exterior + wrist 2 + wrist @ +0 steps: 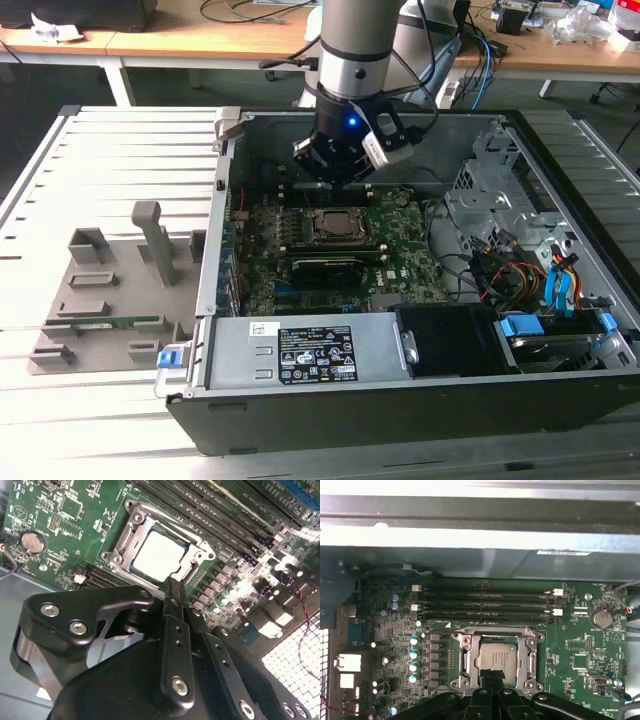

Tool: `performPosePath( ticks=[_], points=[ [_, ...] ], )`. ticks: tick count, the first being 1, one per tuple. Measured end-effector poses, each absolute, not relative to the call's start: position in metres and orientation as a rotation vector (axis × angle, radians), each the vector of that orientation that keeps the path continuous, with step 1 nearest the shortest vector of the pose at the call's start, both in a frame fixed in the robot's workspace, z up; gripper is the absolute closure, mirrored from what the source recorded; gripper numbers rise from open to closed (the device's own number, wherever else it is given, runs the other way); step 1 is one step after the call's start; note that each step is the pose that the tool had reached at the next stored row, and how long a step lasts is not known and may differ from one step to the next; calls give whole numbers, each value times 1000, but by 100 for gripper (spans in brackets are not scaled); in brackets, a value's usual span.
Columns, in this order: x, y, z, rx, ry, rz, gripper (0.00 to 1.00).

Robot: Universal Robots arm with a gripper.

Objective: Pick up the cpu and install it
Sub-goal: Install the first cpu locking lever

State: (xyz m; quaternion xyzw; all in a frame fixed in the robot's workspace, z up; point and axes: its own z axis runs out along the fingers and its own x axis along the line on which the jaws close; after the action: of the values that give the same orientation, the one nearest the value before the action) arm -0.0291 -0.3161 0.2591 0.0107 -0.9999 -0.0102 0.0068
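I see pincer [172, 587] fingers together, holding nothing | hovers just above cpu [496, 657] | cpu sits flat inside socket frame [465, 652] on motherboard [400, 262]

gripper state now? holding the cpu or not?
Gripper: fingers shut together, holding nothing, just above the socket frame. The cpu sits in the socket on the motherboard.

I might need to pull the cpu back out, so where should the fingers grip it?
Probably from straight above, on two opposite edges: the cpu lies flat in the socket frame, leaving only its top and thin rim exposed, so a side approach looks blocked.
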Motion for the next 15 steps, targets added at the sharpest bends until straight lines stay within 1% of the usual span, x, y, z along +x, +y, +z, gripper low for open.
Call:
performPosePath(
  ticks=[8, 12, 15],
  points=[
    [-33, -304, 259, 34, -3128, -30, 89],
    [-35, -286, 259, 34, -3128, -27, 89],
    [-41, -288, 259, 34, -3129, -27, 89]
  ],
)
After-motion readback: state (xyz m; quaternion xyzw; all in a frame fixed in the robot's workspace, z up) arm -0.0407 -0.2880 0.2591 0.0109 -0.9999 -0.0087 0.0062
